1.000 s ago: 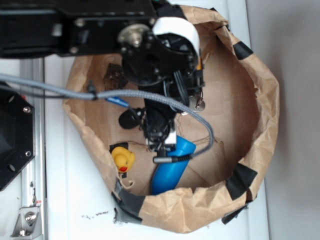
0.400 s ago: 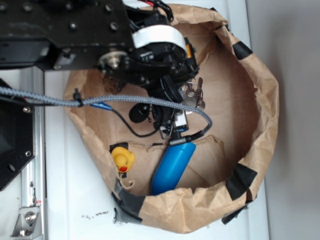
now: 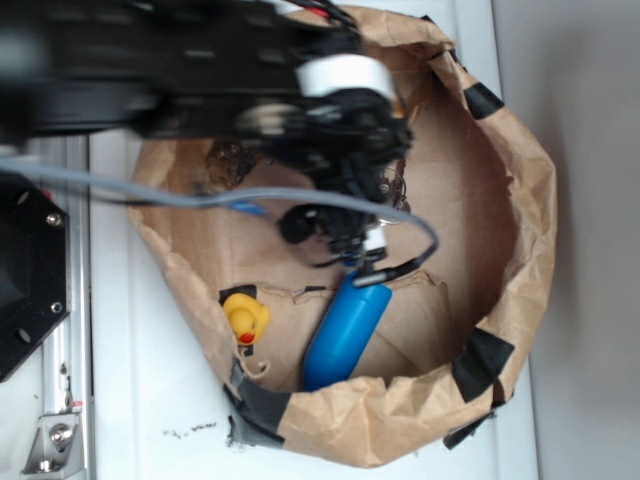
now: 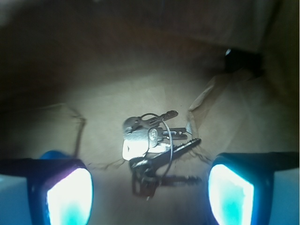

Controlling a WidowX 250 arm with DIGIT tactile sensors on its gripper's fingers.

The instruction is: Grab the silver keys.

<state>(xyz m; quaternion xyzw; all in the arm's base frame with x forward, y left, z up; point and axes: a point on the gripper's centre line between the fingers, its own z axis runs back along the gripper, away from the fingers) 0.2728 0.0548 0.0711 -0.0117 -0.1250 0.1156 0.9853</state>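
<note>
In the wrist view, we see the silver keys (image 4: 152, 150) lying on the brown paper floor (image 4: 108, 103), at twelve o'clock from the gripper (image 4: 150, 194). Its fingers (image 4: 70, 197) stand wide apart, touching nothing.

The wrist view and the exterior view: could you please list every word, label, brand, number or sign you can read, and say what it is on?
No text can be read in either view.
Silver keys: one key head bears a small stamped mark, too small and blurred to read.
Blue cylinder, yellow rubber duck, brown paper bag with its black tape: no lettering visible.
Gripper: no marking visible.
</note>
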